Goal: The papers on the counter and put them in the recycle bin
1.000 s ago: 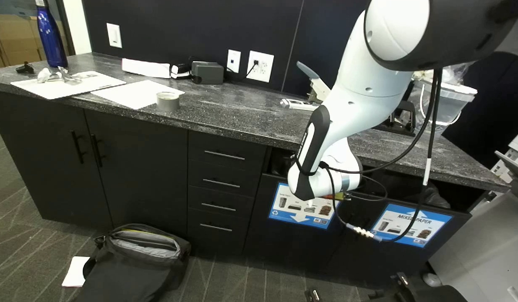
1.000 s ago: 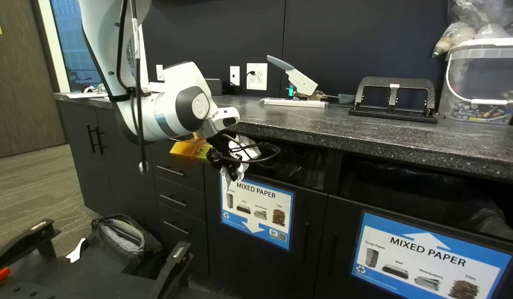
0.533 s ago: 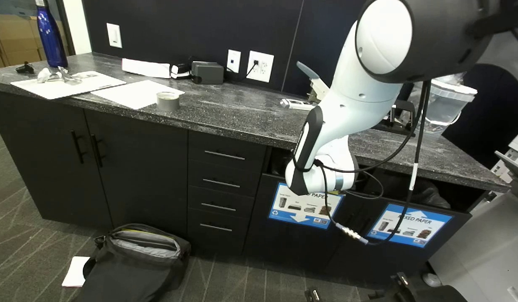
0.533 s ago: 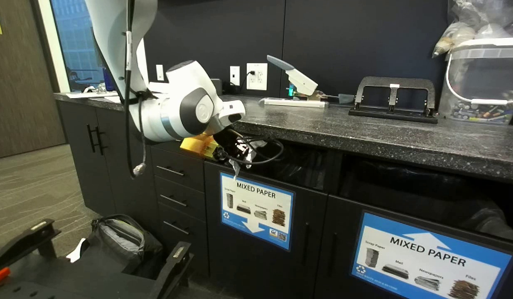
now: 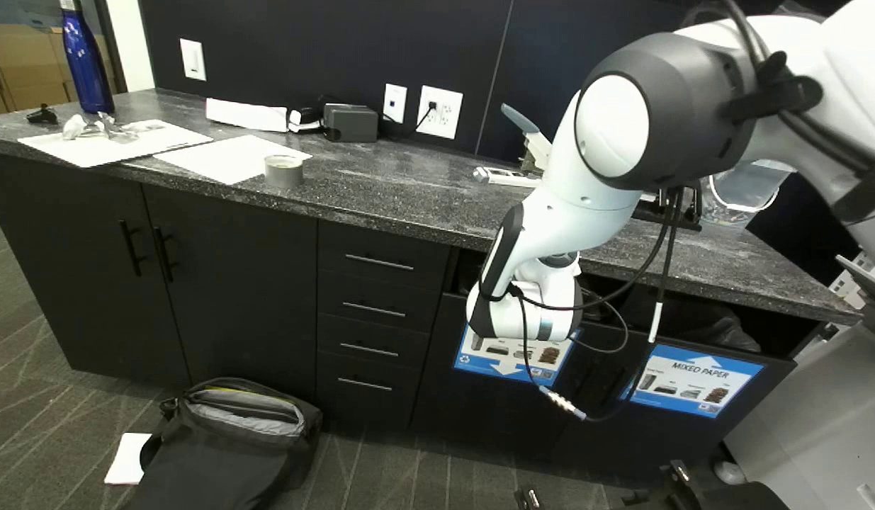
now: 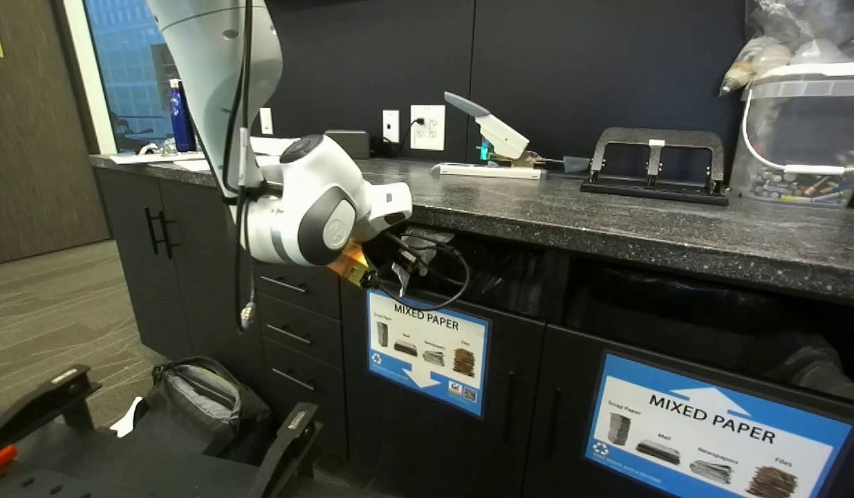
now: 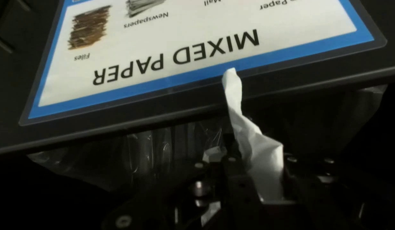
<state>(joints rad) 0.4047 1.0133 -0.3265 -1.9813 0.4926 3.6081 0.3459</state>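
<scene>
A crumpled white paper (image 7: pixel 251 140) stands between the fingers of my gripper (image 7: pixel 261 163), which is shut on it in the wrist view. An exterior view shows the gripper (image 6: pixel 399 263) just under the counter's edge, at the opening of the recycle bin (image 6: pixel 496 277). Clear liner (image 7: pixel 175 140) hangs inside that opening, behind the front panel. More crumpled papers (image 5: pixel 100 127) lie on a flat white sheet at the far end of the counter (image 5: pixel 409 184). The arm hides my gripper in the other exterior view.
MIXED PAPER signs (image 6: pixel 427 353) mark both bin fronts. A stapler (image 6: pixel 496 138), a hole punch (image 6: pixel 655 166) and a clear bucket (image 6: pixel 800 138) stand on the counter. A tape roll (image 5: pixel 283 171) and a blue bottle (image 5: pixel 86 64) are farther along. A dark bag (image 5: pixel 232 446) lies on the floor.
The arm's elbow has come lower, and the wrist has dropped and tilted. My gripper has shifted slightly along the bin opening, with the paper still held.
</scene>
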